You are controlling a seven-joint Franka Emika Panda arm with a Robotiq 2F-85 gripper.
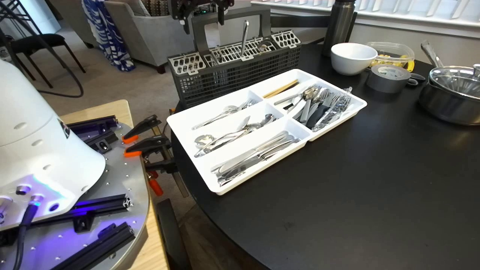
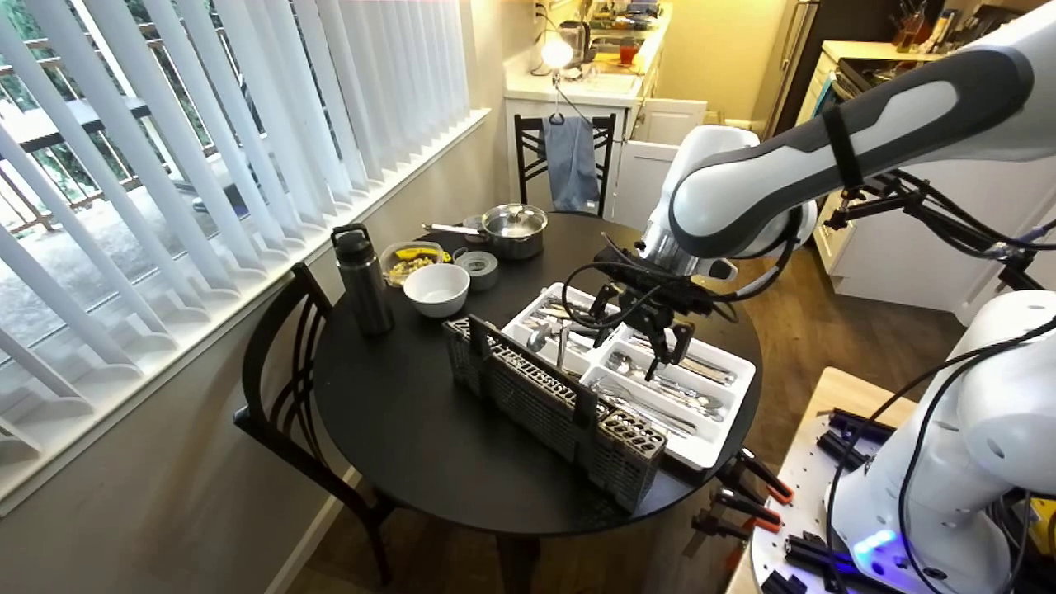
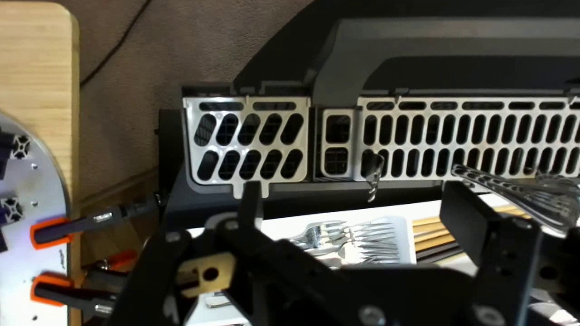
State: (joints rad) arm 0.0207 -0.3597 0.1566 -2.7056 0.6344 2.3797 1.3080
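My gripper (image 3: pixel 355 203) is open with nothing between its fingers. It also shows at the top edge of an exterior view (image 1: pixel 203 21) and above the cutlery in another exterior view (image 2: pixel 625 353). A grey dishwasher cutlery basket (image 3: pixel 253 138) with gridded lids and a tall handle is close by; it shows in both exterior views (image 1: pixel 240 71) (image 2: pixel 536 417). Metal utensils (image 3: pixel 374 174) stand up out of its lid. A white cutlery tray (image 1: pixel 258 168) lies beside it, with forks (image 3: pixel 362 244), spoons (image 1: pixel 240 131), knives (image 1: pixel 251 155) and chopsticks (image 1: pixel 281 89) in separate compartments.
On the black round table (image 1: pixel 356 195) stand a white bowl (image 1: pixel 352 58), a plastic container (image 1: pixel 392 56), a grey tape roll (image 1: pixel 388 78), a lidded pot (image 1: pixel 448 101) and a tall bottle (image 2: pixel 363 280). Clamps (image 1: pixel 150 144) sit between table and robot base. A chair (image 2: pixel 289 396) stands behind.
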